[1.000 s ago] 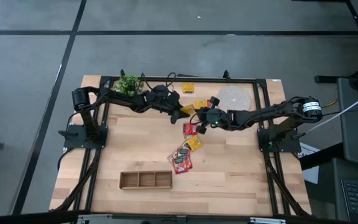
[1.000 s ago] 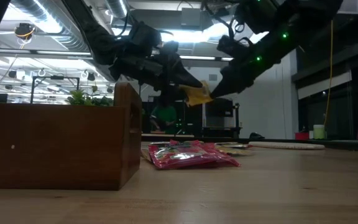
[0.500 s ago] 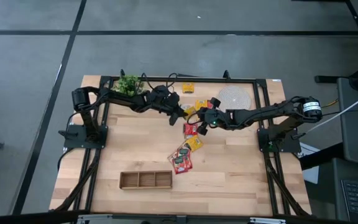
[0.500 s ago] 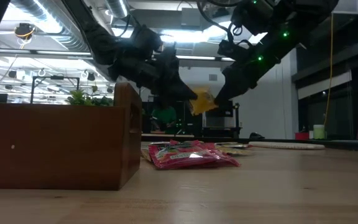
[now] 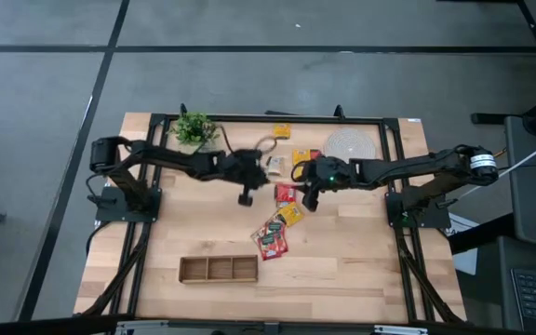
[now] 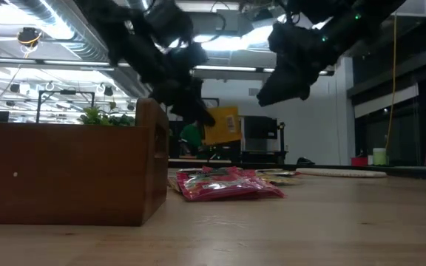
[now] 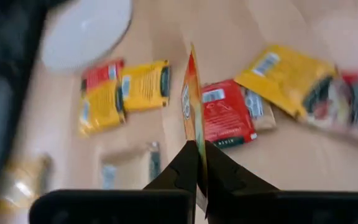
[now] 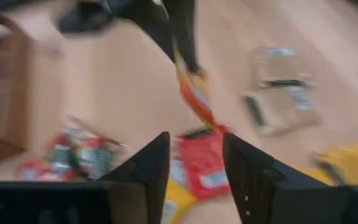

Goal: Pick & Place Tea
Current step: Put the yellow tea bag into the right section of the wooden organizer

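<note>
Left wrist view shows the left hand (image 7: 199, 163) clenched on the lower edge of one yellow sachet (image 7: 192, 106), which stands edge-on between the two dark fingers (image 7: 180, 169) and is lifted above the counter (image 7: 272, 168). From the low view the same yellow sachet (image 6: 222, 124) hangs under the left hand (image 6: 198, 118), clear of the wood, and it is seen above a red sachet. Right hand (image 8: 194, 165) is released: its two fingers (image 8: 148, 163) stand apart with nothing between them, and it hangs in the air beside the left hand, a little apart from it. In the high view the left hand (image 5: 247, 196) is over the middle of the counter (image 5: 342, 270) and the right hand (image 5: 306, 199) is just to its right, above a red sachet (image 5: 285, 193). Other sachets lie flat near it: a pile of red and yellow sachets (image 5: 274, 233) toward the front, a pale sachet (image 5: 274, 165) and a yellow pair (image 5: 301, 156) toward the back, and one more yellow sachet (image 5: 281, 131) close to the back edge. Wooden tray (image 5: 218, 269) with three compartments lies near the front edge, well apart from both hands. Round pale mat (image 5: 350, 145) and small green plant (image 5: 194, 127) are at the back of the counter.
</note>
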